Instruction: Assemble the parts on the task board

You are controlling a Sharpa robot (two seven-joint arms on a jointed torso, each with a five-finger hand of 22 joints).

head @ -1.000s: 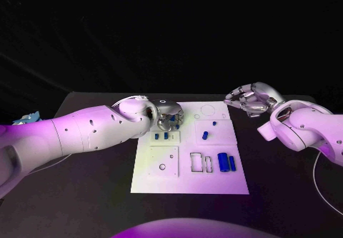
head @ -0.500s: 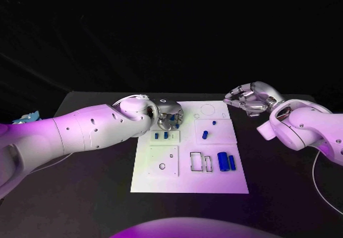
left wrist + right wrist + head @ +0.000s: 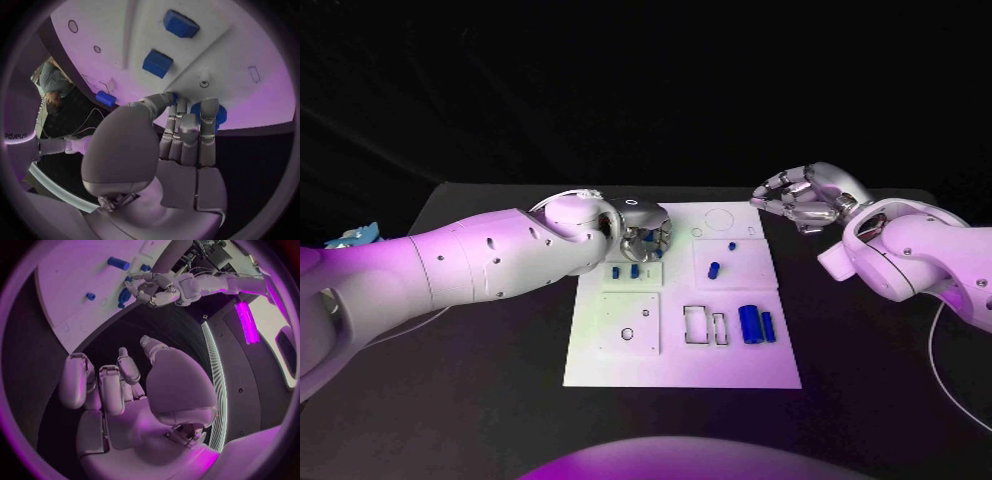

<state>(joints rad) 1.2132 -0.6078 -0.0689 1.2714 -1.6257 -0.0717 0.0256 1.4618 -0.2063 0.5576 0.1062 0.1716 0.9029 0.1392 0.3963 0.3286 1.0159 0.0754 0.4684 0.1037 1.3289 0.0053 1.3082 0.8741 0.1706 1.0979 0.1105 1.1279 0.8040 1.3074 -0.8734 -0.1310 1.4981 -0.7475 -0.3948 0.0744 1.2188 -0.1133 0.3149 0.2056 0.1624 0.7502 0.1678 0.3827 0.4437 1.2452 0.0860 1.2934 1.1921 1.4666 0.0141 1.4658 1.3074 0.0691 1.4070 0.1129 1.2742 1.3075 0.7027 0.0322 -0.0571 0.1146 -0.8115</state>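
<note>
The silver left hand (image 3: 643, 236) has barely moved in the last second. It is over the far left part of the flat white task board (image 3: 733, 375), fingers curled on a round blue part (image 3: 209, 113). It looks like a grip, but the view is poor. The right hand (image 3: 803, 201) stays off the board's far right edge, half curled, holding nothing. Near the board's front there is free room.

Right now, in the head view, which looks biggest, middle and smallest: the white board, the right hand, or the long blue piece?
1. White board
2. Right hand, though it hangs above the table, so its true size is unsure
3. Long blue piece
</note>
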